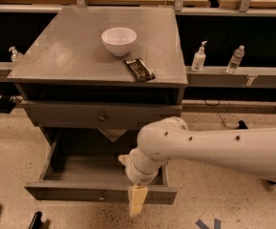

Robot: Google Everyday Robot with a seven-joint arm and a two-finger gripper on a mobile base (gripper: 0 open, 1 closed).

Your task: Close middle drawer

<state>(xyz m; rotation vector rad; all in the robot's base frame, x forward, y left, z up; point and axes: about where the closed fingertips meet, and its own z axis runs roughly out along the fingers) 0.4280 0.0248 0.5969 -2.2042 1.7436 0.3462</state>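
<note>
The middle drawer (75, 192) is grey, pulled far out of the grey cabinet (70, 56), and its shallow box looks empty. Its long front panel faces me, with a small knob (100, 197) at its centre. My gripper (137, 200) hangs at the end of the white arm (214, 147), which reaches in from the right. It is over the right part of the drawer's front panel, right of the knob, and its beige tip points down past the panel's front edge. Whether it touches the panel I cannot tell.
Above the open drawer is another grey drawer (61, 114) with a knob, nearly shut. On the cabinet top are a white bowl (119, 40) and a dark snack bar (138, 70). A soap bottle (199, 57) and a water bottle (235, 58) stand on a ledge at the right.
</note>
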